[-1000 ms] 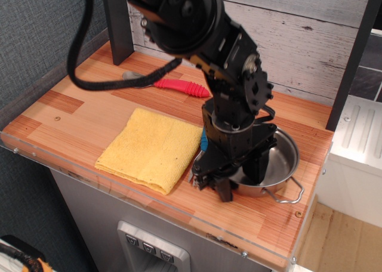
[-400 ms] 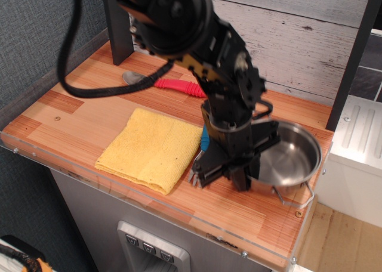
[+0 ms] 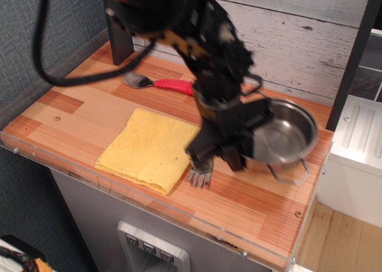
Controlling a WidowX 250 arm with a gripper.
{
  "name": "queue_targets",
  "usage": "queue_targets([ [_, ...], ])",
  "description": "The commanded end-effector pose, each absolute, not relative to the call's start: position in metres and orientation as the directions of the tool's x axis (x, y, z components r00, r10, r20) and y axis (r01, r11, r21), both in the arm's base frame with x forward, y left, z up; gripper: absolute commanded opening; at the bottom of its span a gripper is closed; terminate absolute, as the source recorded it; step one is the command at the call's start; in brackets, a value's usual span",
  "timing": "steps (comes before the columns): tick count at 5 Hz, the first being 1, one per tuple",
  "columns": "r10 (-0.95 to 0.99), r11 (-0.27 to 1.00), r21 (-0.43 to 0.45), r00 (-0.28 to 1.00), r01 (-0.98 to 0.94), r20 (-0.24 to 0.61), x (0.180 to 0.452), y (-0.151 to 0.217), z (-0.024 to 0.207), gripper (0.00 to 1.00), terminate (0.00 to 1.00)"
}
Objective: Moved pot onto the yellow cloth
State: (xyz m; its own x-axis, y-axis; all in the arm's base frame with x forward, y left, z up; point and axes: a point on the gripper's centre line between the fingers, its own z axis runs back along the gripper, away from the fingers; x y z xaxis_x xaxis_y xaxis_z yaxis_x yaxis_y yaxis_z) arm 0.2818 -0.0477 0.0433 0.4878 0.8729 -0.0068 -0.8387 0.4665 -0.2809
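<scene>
The small shiny steel pot (image 3: 287, 136) is held off the wooden table (image 3: 77, 114) at its right end, tilted with its open side toward the camera. One wire handle (image 3: 291, 175) hangs below it. My gripper (image 3: 246, 151) is shut on the pot's left rim. The folded yellow cloth (image 3: 149, 147) lies flat near the front edge, to the left of my gripper and apart from the pot. Nothing lies on the cloth.
A silver fork (image 3: 201, 175) lies just right of the cloth under my arm. A red-handled spoon (image 3: 172, 85) lies behind the cloth. A dark post (image 3: 118, 36) stands at the back left and another (image 3: 353, 54) at the right. A white unit (image 3: 358, 138) is beyond the right edge.
My gripper closed on the pot's left rim, lifted it off the table and tilted it. The pot has moved up and slightly right; the fork is still on the table.
</scene>
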Motion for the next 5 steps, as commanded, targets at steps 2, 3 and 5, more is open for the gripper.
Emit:
queue_targets([
  [2,0.955,0.291,-0.299,0.292,-0.909,0.041,0.264,0.026,0.089,0.00,0.00],
  [3,0.974,0.224,-0.301,0.225,-0.927,0.030,0.249,0.045,0.085,0.00,0.00],
  [5,0.983,0.179,-0.275,0.182,-0.945,0.013,0.233,0.061,0.066,0.00,0.00],
])
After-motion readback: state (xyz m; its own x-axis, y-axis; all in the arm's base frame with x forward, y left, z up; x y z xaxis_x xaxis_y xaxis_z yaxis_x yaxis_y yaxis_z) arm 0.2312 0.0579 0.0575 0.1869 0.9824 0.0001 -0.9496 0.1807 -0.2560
